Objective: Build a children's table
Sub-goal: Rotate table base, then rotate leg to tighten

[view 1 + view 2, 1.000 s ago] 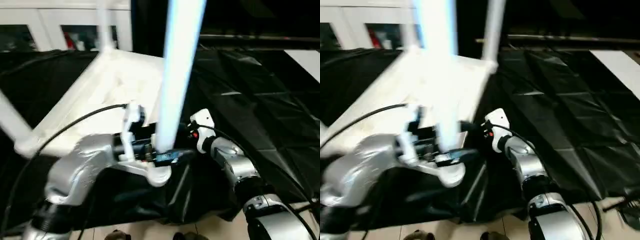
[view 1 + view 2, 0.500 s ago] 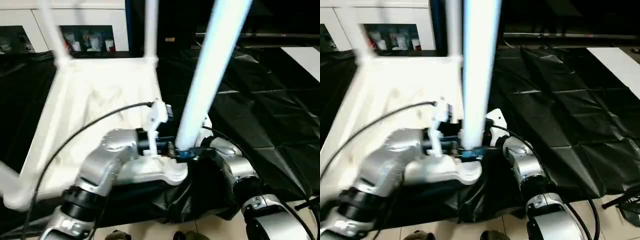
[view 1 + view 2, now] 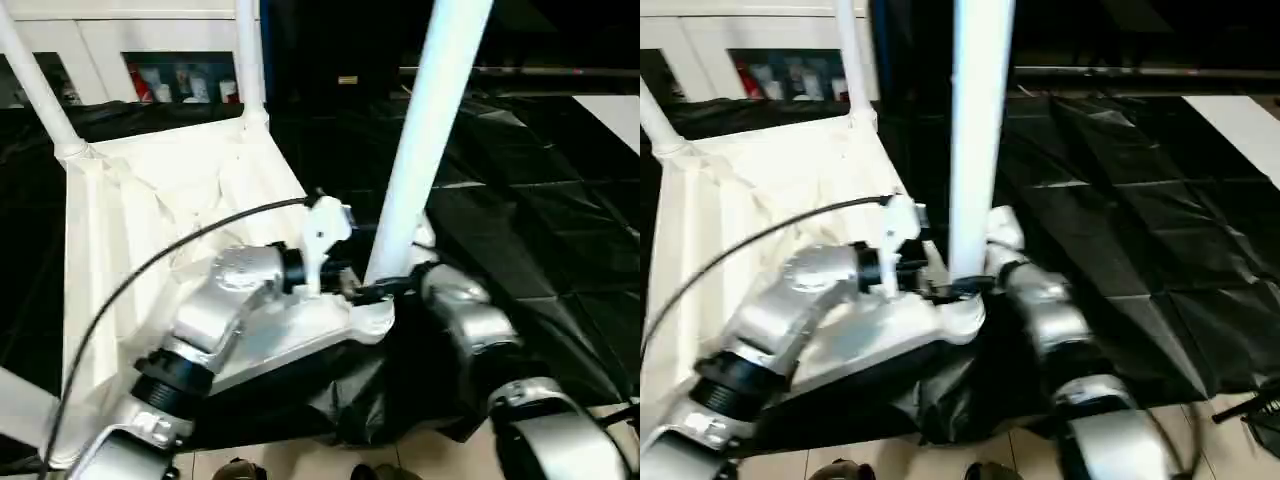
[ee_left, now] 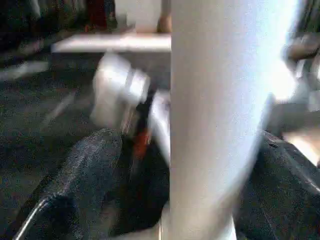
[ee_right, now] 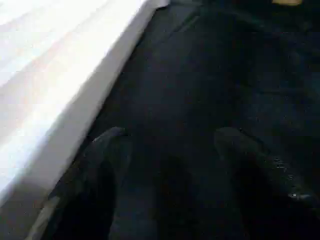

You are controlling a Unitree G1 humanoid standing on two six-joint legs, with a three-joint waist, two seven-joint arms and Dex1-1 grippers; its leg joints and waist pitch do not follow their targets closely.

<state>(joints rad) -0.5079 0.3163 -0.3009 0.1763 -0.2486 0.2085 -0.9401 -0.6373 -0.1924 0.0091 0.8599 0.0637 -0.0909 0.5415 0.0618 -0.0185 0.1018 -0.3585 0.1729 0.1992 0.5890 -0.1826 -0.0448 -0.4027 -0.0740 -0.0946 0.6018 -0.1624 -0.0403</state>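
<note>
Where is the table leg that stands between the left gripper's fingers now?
In the left eye view the near leg rises from the near right corner socket of the upturned table top, between the fingers of the left gripper, just left of the right forearm.

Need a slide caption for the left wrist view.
Left tool straddling an upright white leg, fingers on either side, black cloth beyond.

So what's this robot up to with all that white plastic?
It is assembling a children's table. The white plastic rectangular top lies upside down on a black-draped work surface. Two long white tapered legs stand in the far corner sockets. The left gripper straddles a third leg standing upright at the near corner, fingers on either side. The right gripper is open beside the top's edge, holding nothing.
</note>
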